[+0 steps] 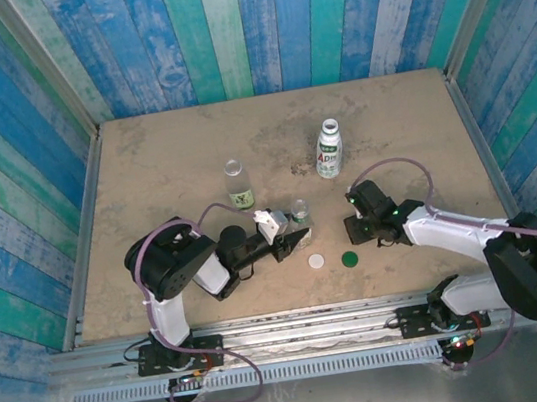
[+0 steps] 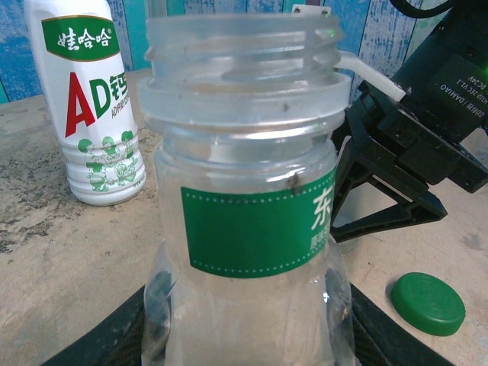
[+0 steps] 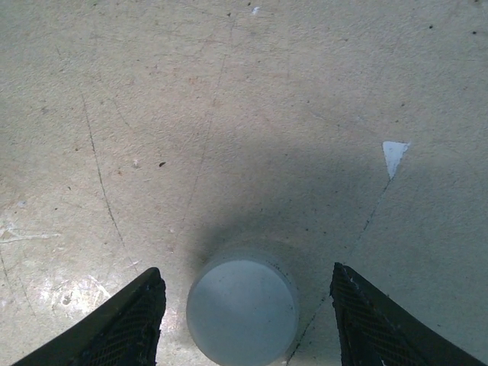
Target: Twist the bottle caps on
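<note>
The right fingers are standing open astride a white cap on the tabletop. They should be lowering squarely, then closing evenly. The left fingers are gripping the tiny clear bottle upright, near centre.

walls blue-teal striped | table tan | green cap | white cap | bottle label green

Scuffed tan tabletop: a white-wrapped plastic bottle with green print and a slim clear olive-labelled bottle stand at the back. A small clear green-labelled bottle, a round white plastic cap, a dark green plastic cap and a second white cap are nearer the front.
</note>
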`<action>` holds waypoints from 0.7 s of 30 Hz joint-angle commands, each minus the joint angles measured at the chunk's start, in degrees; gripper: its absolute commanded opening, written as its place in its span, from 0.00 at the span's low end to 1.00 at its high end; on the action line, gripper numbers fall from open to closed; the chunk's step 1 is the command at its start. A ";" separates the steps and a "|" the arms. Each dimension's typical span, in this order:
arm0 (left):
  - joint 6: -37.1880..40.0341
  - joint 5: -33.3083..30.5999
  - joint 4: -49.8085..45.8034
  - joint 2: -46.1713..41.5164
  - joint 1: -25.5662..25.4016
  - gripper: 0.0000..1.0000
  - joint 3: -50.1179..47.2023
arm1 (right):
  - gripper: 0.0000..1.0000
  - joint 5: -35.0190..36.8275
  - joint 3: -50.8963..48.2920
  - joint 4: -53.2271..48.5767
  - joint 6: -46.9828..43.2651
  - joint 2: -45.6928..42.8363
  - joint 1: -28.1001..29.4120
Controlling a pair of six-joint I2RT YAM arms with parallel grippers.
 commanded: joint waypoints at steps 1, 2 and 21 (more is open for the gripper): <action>0.51 -1.06 -3.77 -1.51 -0.21 0.00 -0.26 | 0.59 -1.48 0.02 0.13 -0.45 0.64 -0.16; 0.69 -0.86 -4.06 -1.56 -0.22 0.00 -0.19 | 0.58 -1.64 0.14 0.13 -0.54 0.78 -0.21; 1.83 -2.08 -3.77 -1.15 -0.25 0.00 -0.41 | 0.39 -1.59 0.51 -1.27 -0.81 1.56 -0.21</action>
